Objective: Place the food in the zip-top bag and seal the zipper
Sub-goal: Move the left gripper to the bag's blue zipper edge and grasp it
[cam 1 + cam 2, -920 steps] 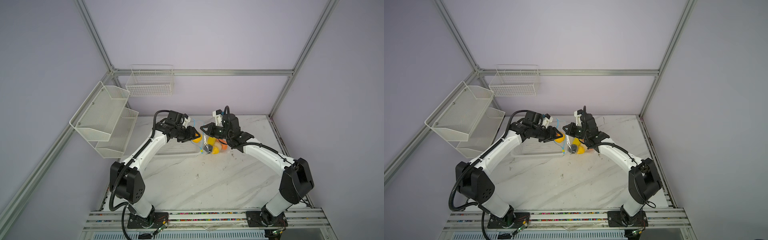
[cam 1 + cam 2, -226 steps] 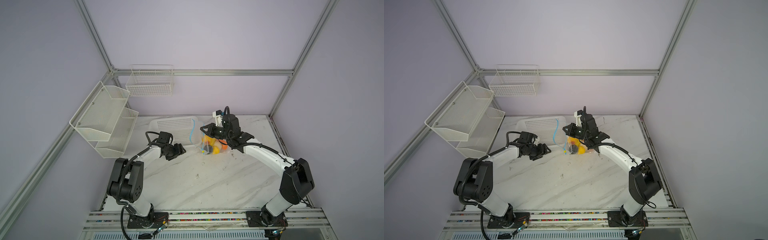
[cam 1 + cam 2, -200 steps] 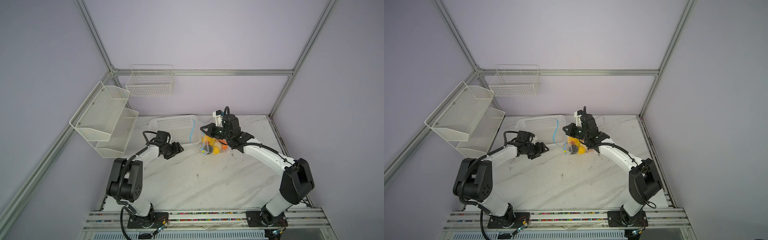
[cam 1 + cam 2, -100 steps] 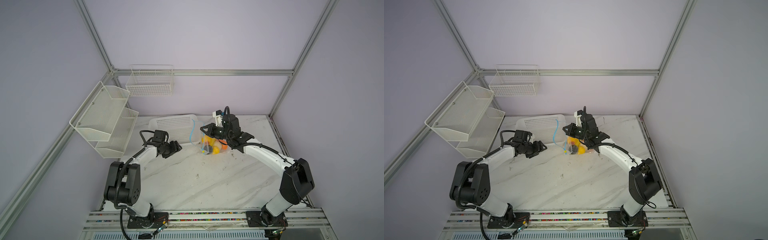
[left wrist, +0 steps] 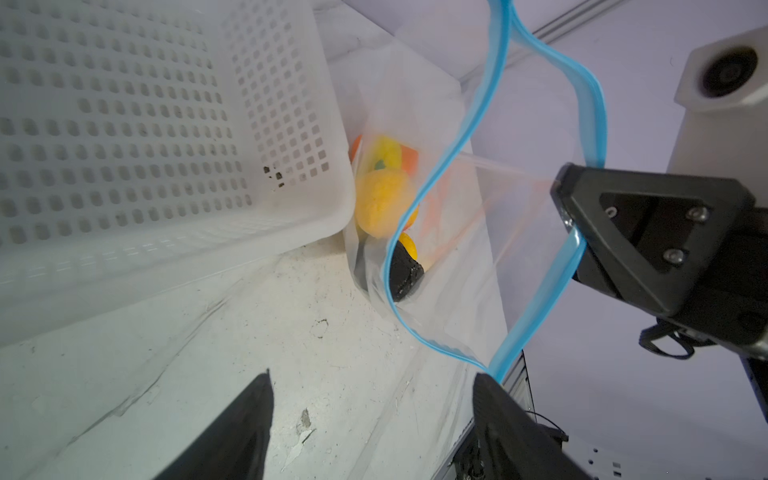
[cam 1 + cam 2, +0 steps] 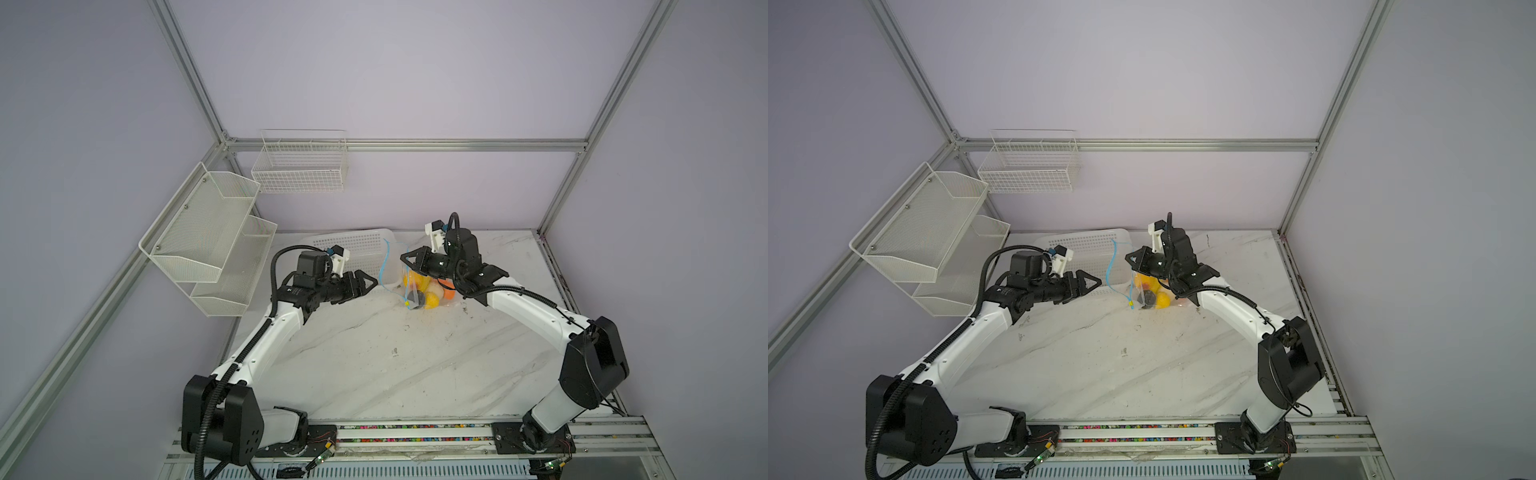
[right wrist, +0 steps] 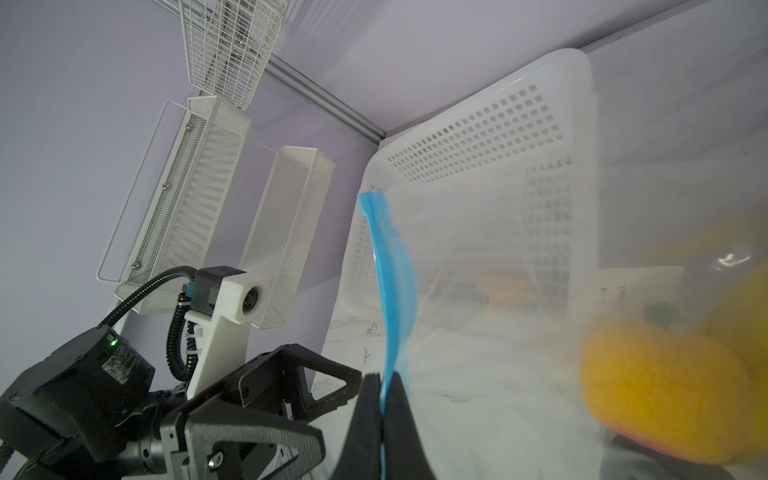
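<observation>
The right fingers were clamped tight on the blue zipper of the bag; the left fingers stood wide apart, empty, just beside it.

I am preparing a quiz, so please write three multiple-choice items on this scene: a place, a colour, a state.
1. Where is the food? A inside the bag B under the bag C beside the bag
2. What colour is the zipper? A red B blue C green
3. The right claw is: A open B shut on the zipper C out of view
Answers: 1 A, the food shows through the clear bag; 2 B, the zipper is light blue; 3 B, it pinches the zipper's edge.
</observation>
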Robot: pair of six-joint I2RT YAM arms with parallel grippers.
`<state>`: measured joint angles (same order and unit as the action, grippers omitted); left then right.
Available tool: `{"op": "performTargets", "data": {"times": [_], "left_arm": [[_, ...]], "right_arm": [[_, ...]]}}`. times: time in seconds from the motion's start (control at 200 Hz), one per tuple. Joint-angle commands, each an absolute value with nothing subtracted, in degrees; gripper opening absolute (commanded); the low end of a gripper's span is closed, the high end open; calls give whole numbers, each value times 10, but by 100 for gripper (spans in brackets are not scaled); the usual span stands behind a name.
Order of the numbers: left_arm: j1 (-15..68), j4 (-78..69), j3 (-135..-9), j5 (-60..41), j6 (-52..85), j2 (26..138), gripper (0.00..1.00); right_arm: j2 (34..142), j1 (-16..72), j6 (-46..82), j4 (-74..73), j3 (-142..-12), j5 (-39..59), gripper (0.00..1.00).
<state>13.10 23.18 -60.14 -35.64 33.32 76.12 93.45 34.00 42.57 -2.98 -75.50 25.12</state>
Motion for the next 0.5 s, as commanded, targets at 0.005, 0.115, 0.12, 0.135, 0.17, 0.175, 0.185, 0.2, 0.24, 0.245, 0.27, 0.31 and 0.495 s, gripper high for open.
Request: {"op": "performTargets", "data": {"times": [0.005,0.115,0.12,0.135,0.17,0.175,0.185,0.2,0.24,0.245,0.27,0.31,0.495], "left_arm": [[146,209,-671,-382,307,777,74],[153,204,-691,-381,307,804,70],[153,204,-693,-381,307,804,70],[154,204,-695,-380,307,805,70],[156,203,-703,-379,307,826,68],[156,203,-705,-379,307,828,68],[157,203,-707,-378,307,830,68],[158,202,-710,-378,307,833,67],[160,201,-718,-376,308,842,66],[160,201,-718,-376,308,843,66],[161,200,-722,-374,308,848,65],[161,199,-726,-371,308,855,63],[164,197,-744,-371,313,879,53]], "right_arm": [[917,337,419,-21,-762,248,0],[913,337,418,-19,-759,243,0],[913,337,418,-19,-759,243,0],[913,337,418,-19,-759,242,0],[912,337,418,-19,-758,242,0],[911,337,418,-19,-758,242,0],[910,337,418,-19,-757,242,0],[910,337,418,-18,-757,242,0],[908,337,418,-19,-756,242,0],[908,337,418,-19,-756,241,0],[907,337,418,-19,-756,242,0],[906,337,418,-19,-755,242,0],[902,337,418,-21,-750,240,0]]}}
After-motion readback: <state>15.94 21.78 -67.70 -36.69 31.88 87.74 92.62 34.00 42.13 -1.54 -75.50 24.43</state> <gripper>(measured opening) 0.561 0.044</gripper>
